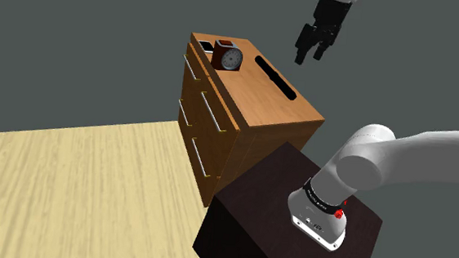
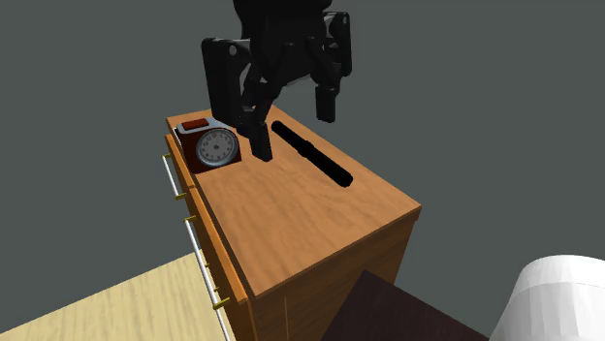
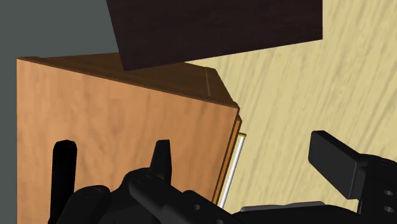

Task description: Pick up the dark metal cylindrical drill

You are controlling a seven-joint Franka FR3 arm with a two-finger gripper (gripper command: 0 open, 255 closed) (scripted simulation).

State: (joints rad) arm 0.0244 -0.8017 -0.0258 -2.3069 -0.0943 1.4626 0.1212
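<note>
Fig., as I see it from the console: gripper (image 1: 308,58) hangs open, fingers (image 2: 258,131) apart w/ nothing between them, above the dresser (image 1: 258,101). Drill (image 2: 312,155), a black cyl., lies flat on the dresser top below the gripper. In the wrist view it sits just outside one finger, untouched. Clock (image 2: 215,147) stands on the same top, near the drill.

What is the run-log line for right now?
pincer: open, empty, in air over dresser | drill: lying on dresser top, untouched | clock: on dresser, apart from drill | grasp: not yet
</note>
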